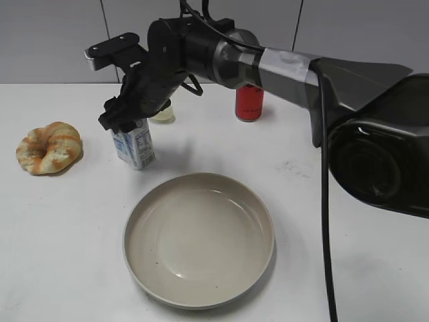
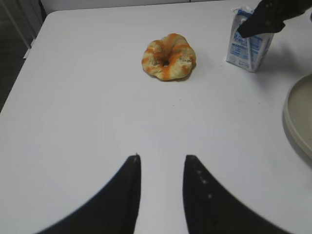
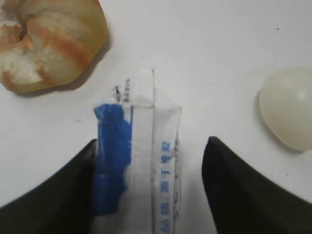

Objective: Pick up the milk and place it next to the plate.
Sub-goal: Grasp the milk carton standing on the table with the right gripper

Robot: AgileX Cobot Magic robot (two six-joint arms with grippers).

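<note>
The milk [image 1: 136,146] is a small white carton with blue print, standing upright on the white table behind the plate's left side. My right gripper [image 1: 124,121] reaches across from the right and sits over its top. In the right wrist view the milk [image 3: 139,161] lies between the open fingers of the right gripper [image 3: 152,141]; the left finger touches it and a gap shows at the right finger. The plate [image 1: 201,235] is a large beige dish at the front centre. My left gripper [image 2: 162,157] is open and empty over bare table, with the milk [image 2: 247,48] far off at the upper right.
A twisted bread roll [image 1: 49,147] lies left of the milk. A red can [image 1: 249,102] stands at the back, right of centre. A pale egg [image 3: 287,107] lies close to the right of the milk. The plate's rim [image 2: 300,117] shows at the right edge of the left wrist view.
</note>
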